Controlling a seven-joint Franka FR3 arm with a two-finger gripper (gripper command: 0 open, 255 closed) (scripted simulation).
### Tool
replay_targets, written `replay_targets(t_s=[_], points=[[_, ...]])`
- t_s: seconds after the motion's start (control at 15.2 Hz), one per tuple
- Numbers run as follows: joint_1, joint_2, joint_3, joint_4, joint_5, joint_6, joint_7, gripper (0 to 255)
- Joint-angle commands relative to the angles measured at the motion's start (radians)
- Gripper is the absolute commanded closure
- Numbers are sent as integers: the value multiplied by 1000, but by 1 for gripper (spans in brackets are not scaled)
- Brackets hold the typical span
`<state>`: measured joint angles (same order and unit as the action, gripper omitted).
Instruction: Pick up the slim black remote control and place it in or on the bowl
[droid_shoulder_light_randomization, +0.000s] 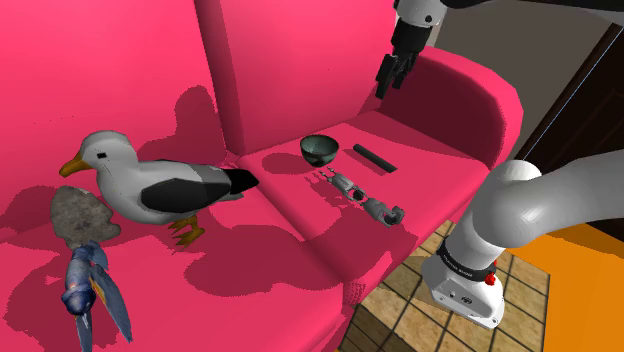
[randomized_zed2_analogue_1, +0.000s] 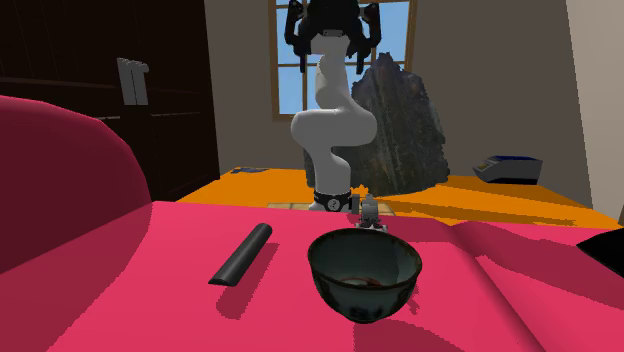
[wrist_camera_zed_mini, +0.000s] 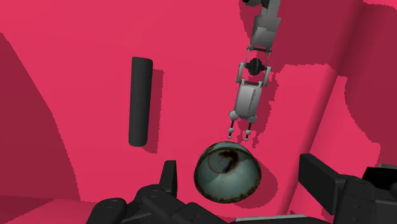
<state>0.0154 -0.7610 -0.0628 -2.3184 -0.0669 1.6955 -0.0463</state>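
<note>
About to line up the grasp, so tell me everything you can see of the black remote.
The remote is a slim, plain black bar with no buttons visible and one end rounded. It lies flat on the pink sofa cushion, beside the dark bowl but clear of it, on the shoulder view's right of the bowl. Only the cushion touches it. The claw hangs open above, empty.

Bright, even light (hard jagged shadows).

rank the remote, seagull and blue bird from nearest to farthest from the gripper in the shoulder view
1. Black remote, lying just below the gripper.
2. Seagull, standing well off to the view's left.
3. Blue bird, at the lower left, beyond the seagull.
</note>
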Motion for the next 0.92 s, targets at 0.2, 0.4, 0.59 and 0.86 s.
replay_targets(t_s=[0.2,0.4,0.59,0.86], points=[[-20,24,-41,-62,-9,72,-13,0],[-40,59,-83,-117,-18,145,-27,0],[-60,104,-125,-164,-25,221,-43,0],[-83,181,-184,-214,-30,326,-67,0]])
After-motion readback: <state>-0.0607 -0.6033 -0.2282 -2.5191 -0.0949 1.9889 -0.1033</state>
